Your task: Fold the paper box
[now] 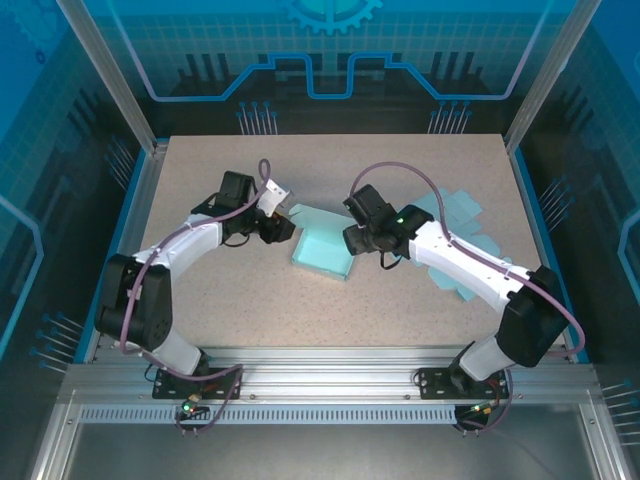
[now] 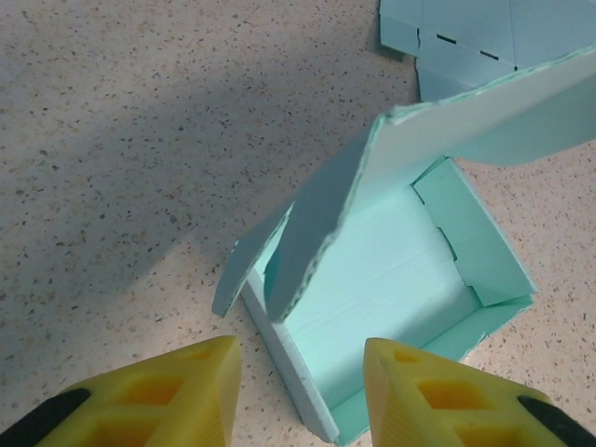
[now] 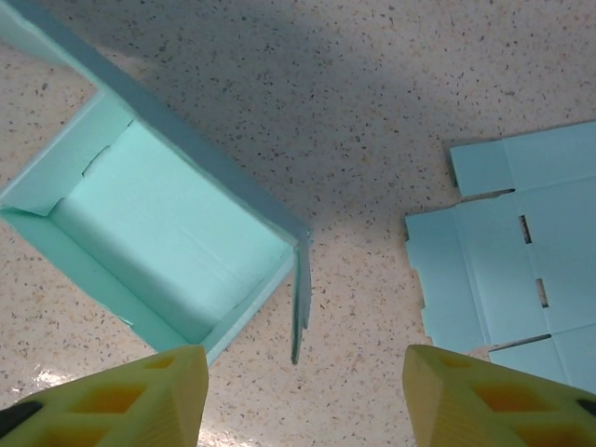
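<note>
The teal paper box [image 1: 322,250] lies in the middle of the table, partly folded, tray open upward. In the left wrist view its lid panel [image 2: 484,112] stands raised and a side flap [image 2: 240,270] leans outward. My left gripper [image 2: 303,368] is open and hovers above and beside the box's thin side wall [image 2: 291,358]. My right gripper [image 3: 307,372] is open at the box's [image 3: 177,242] other end. A loose corner flap [image 3: 300,298] stands just ahead of its fingers, untouched. From above, the left gripper [image 1: 278,228] and right gripper [image 1: 355,240] flank the box.
Flat unfolded teal box sheets [image 1: 455,212] lie on the table to the right, partly under the right arm; one such sheet [image 3: 521,270] is close to the right gripper, and a sheet's edge [image 2: 466,37] lies beyond the box. Metal frame posts and blue walls surround the speckled table [image 1: 250,310].
</note>
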